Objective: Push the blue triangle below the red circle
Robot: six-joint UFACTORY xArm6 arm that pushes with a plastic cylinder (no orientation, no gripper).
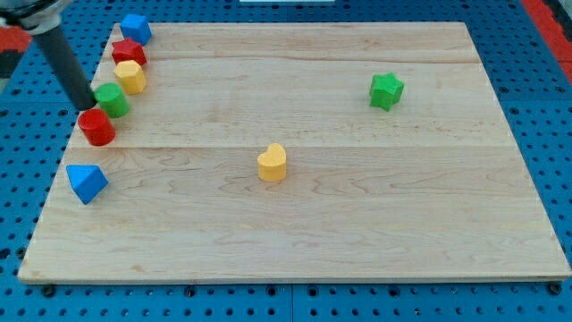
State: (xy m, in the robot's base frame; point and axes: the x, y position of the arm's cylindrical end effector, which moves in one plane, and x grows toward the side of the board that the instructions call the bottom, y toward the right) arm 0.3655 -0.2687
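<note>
1. While the dark rod slants down from the view's top left corner, my tip (87, 105) rests at the left edge of the wooden surface (357, 224), wedged just above the red circle (96, 127) and touching the left side of the green block (113, 99).
2. No hand is fitted to this arm; the rod simply ends in a plain tip, holding nothing.
3. Below the red circle, near the surface's left edge, sits the blue triangle (87, 182), apart from the circle and from my tip.
4. Along the upper left edge runs a tight diagonal chain: a blue block (136, 28) at the top, a red block (129, 51), a yellow block (130, 77), then the green one.
5. Well apart, a yellow heart (273, 163) lies near the centre and a green star (386, 90) stands toward the view's right.
</note>
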